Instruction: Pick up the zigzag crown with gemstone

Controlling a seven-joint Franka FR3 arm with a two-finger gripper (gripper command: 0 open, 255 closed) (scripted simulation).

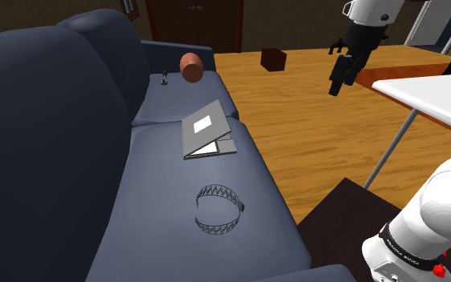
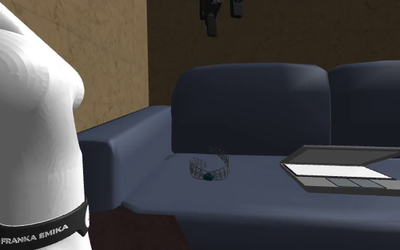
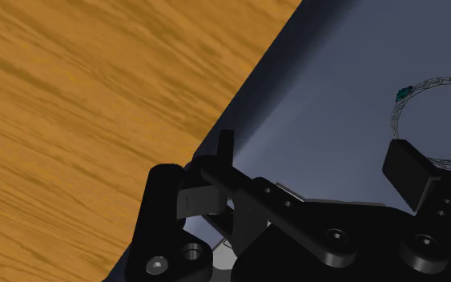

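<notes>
Crown: the wire zigzag crown [image 1: 215, 193] lay flat on the sofa [image 1: 159, 232] seat near its front edge, with its green gemstone [image 2: 208, 177] facing the front.
Gripper: the gripper [image 1: 340, 80] hung high over the wooden floor [image 1: 312, 128], well apart from the crown, fingers spread and empty.
Approach: probably best to come down with one finger inside the ring and one outside, then pinch the thin band gently.
Surface: soft dark-blue cushion, likely to give under pressure; an open laptop [image 1: 207, 130] lay farther along.
Room: brown walls, and a small dark box [image 1: 273, 58] on the floor.
</notes>
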